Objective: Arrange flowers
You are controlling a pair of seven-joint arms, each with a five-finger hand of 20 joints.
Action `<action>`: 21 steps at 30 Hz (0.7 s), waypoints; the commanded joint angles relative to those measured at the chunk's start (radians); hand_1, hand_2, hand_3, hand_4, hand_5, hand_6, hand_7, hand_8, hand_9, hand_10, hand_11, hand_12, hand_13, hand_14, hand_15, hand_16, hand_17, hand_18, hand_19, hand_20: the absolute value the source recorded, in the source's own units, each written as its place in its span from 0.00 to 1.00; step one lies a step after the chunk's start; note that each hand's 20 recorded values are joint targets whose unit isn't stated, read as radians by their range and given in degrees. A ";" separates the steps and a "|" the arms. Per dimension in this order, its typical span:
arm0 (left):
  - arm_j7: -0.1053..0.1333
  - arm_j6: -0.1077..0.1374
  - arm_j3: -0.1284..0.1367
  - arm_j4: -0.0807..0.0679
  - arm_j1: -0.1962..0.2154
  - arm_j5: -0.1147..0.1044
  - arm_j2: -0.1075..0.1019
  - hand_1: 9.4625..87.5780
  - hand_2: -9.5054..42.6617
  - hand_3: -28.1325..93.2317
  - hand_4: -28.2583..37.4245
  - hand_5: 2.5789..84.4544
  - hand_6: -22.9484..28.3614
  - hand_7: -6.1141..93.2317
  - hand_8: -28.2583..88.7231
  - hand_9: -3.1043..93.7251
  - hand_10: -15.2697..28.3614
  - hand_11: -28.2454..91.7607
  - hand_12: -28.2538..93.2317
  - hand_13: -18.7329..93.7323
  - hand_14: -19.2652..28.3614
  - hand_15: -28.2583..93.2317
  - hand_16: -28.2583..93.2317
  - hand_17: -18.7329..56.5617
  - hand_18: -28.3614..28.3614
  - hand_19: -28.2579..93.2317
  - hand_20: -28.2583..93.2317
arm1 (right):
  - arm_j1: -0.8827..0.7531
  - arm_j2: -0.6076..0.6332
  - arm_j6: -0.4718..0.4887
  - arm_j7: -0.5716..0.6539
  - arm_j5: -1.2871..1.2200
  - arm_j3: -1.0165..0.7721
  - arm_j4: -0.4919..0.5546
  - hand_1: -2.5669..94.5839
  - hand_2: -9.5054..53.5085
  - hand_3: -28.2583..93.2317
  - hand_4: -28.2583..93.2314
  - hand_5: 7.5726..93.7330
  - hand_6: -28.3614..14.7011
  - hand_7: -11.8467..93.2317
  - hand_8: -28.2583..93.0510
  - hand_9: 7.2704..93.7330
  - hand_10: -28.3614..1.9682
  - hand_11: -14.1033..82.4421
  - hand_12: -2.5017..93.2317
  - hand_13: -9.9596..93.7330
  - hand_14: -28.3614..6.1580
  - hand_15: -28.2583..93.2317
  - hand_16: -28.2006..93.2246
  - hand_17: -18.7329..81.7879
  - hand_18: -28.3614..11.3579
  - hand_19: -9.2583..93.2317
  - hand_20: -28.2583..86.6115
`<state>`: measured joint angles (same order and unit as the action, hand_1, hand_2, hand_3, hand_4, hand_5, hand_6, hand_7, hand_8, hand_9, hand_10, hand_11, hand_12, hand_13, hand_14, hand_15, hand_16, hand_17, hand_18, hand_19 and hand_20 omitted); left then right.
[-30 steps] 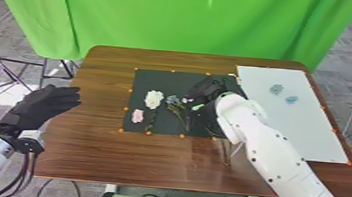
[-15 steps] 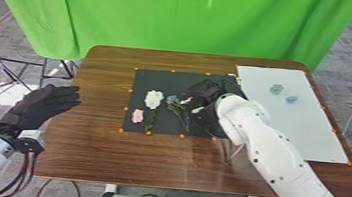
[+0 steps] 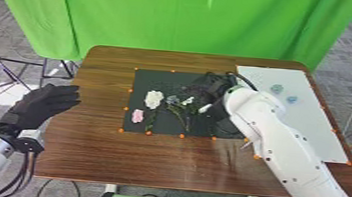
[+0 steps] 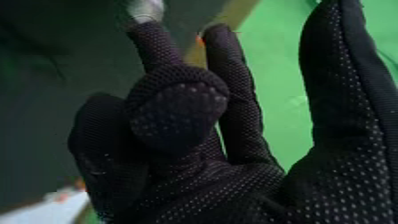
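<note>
Right hand [image 3: 213, 88] shifts toward black mat [image 3: 147, 77]'s right edge | fingers loosely apart, seemingly empty | small white flower [image 3: 188, 101] likely placed

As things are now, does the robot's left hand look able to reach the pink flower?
Probably yes. Between the left hand and the pink flower I see nothing tall, just tabletop and the black mat's edge. The right hand is out of the way, beyond the large white flower.

Head — high, forward-down over table [image 3: 88, 155] | right wrist — close, past fingers [image 3: 212, 83] | shared: curtain [image 3: 205, 23]
</note>
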<state>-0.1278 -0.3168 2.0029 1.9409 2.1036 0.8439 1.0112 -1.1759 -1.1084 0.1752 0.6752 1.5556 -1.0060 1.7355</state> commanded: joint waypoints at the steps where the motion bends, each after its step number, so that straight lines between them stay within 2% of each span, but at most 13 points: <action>1: 0.004 0.003 0.012 0.008 0.018 0.003 0.010 0.20 0.16 0.72 0.13 0.53 0.52 0.16 0.20 0.46 0.67 0.36 0.34 0.44 0.82 0.37 0.27 0.25 0.78 0.31 0.38 | -0.003 0.052 -0.052 -0.040 0.036 -0.119 0.090 0.39 0.00 0.65 0.13 0.62 0.71 0.19 0.15 0.75 0.25 0.24 0.14 1.00 0.78 0.70 0.44 0.87 0.47 1.00 0.66; 2: 0.005 0.003 0.006 0.003 0.011 0.002 0.006 0.20 0.16 0.72 0.14 0.53 0.52 0.16 0.20 0.46 0.67 0.36 0.34 0.44 0.82 0.37 0.27 0.25 0.78 0.31 0.38 | -0.013 0.062 -0.078 -0.046 0.063 -0.135 0.105 0.39 0.00 0.65 0.13 0.62 0.71 0.19 0.16 0.75 0.25 0.24 0.14 1.00 0.78 0.70 0.44 0.87 0.47 1.00 0.66; 3: 0.004 0.004 0.010 0.007 0.018 0.000 0.010 0.20 0.16 0.72 0.14 0.53 0.52 0.16 0.20 0.46 0.67 0.36 0.34 0.44 0.82 0.36 0.27 0.25 0.78 0.31 0.38 | -0.016 0.072 -0.118 -0.062 0.109 -0.137 0.112 0.39 0.00 0.65 0.13 0.62 0.71 0.19 0.16 0.75 0.25 0.24 0.14 1.00 0.78 0.71 0.44 0.87 0.47 1.00 0.66; 4: 0.004 0.001 0.005 0.002 0.010 0.002 0.007 0.20 0.16 0.72 0.14 0.53 0.52 0.16 0.20 0.46 0.67 0.36 0.34 0.44 0.82 0.37 0.27 0.25 0.78 0.31 0.38 | -0.026 0.087 -0.164 -0.067 0.186 -0.137 0.123 0.39 0.00 0.65 0.14 0.63 0.70 0.19 0.16 0.75 0.26 0.24 0.14 1.00 0.78 0.71 0.44 0.87 0.47 1.00 0.66; 7: 0.002 -0.001 0.006 0.002 0.011 -0.001 0.004 0.20 0.16 0.72 0.14 0.53 0.52 0.16 0.20 0.46 0.67 0.37 0.34 0.44 0.82 0.37 0.27 0.25 0.78 0.31 0.38 | -0.027 0.136 -0.244 -0.059 0.413 -0.113 0.108 0.39 0.00 0.68 0.14 0.63 0.70 0.20 0.16 0.73 0.32 0.24 0.16 1.00 0.75 0.68 0.46 0.85 0.43 1.00 0.67; 8: 0.002 0.002 0.005 0.002 0.011 0.000 0.003 0.20 0.16 0.72 0.14 0.53 0.52 0.16 0.20 0.46 0.67 0.37 0.34 0.44 0.82 0.37 0.27 0.25 0.78 0.31 0.38 | -0.026 0.151 -0.240 -0.046 0.468 -0.109 0.099 0.39 0.00 0.69 0.13 0.62 0.69 0.19 0.16 0.70 0.35 0.24 0.16 0.99 0.73 0.67 0.48 0.82 0.39 1.00 0.68; 10: 0.002 0.004 0.005 0.002 0.012 0.002 0.003 0.20 0.16 0.72 0.14 0.53 0.52 0.16 0.20 0.46 0.67 0.37 0.34 0.44 0.82 0.37 0.27 0.25 0.78 0.31 0.38 | -0.054 0.160 -0.168 -0.017 0.501 -0.154 0.096 0.39 0.00 0.71 0.13 0.60 0.65 0.19 0.18 0.66 0.36 0.24 0.18 0.96 0.70 0.68 0.50 0.78 0.35 1.00 0.70; 14: -0.002 0.005 0.008 0.004 0.017 0.002 0.004 0.20 0.16 0.72 0.14 0.53 0.52 0.16 0.20 0.46 0.67 0.37 0.34 0.44 0.82 0.37 0.27 0.25 0.78 0.31 0.38 | -0.082 0.188 -0.091 0.032 0.532 -0.193 0.041 0.38 0.00 0.73 0.12 0.51 0.58 0.18 0.20 0.53 0.30 0.23 0.24 0.89 0.66 0.73 0.49 0.76 0.33 1.00 0.72; 18: -0.003 -0.002 0.004 0.000 0.015 0.001 0.003 0.20 0.16 0.72 0.14 0.53 0.52 0.16 0.20 0.46 0.67 0.37 0.34 0.44 0.82 0.37 0.27 0.25 0.78 0.31 0.38 | -0.104 0.195 -0.048 0.076 0.536 -0.233 -0.029 0.36 0.00 0.72 0.11 0.46 0.55 0.18 0.21 0.48 0.27 0.22 0.25 0.86 0.62 0.76 0.49 0.74 0.31 1.00 0.73; 21: -0.003 0.002 0.003 0.000 0.012 0.004 0.002 0.20 0.16 0.72 0.14 0.53 0.53 0.16 0.20 0.46 0.67 0.37 0.34 0.44 0.82 0.37 0.27 0.25 0.78 0.31 0.38 | -0.112 0.195 -0.036 0.091 0.542 -0.252 -0.073 0.36 0.00 0.72 0.11 0.44 0.54 0.17 0.21 0.47 0.27 0.21 0.26 0.86 0.61 0.76 0.48 0.73 0.30 1.00 0.72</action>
<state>-0.1263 -0.3163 2.0057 1.9416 2.1098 0.8439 1.0119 -1.2470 -0.9435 0.1647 0.7129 2.1056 -1.2362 1.7688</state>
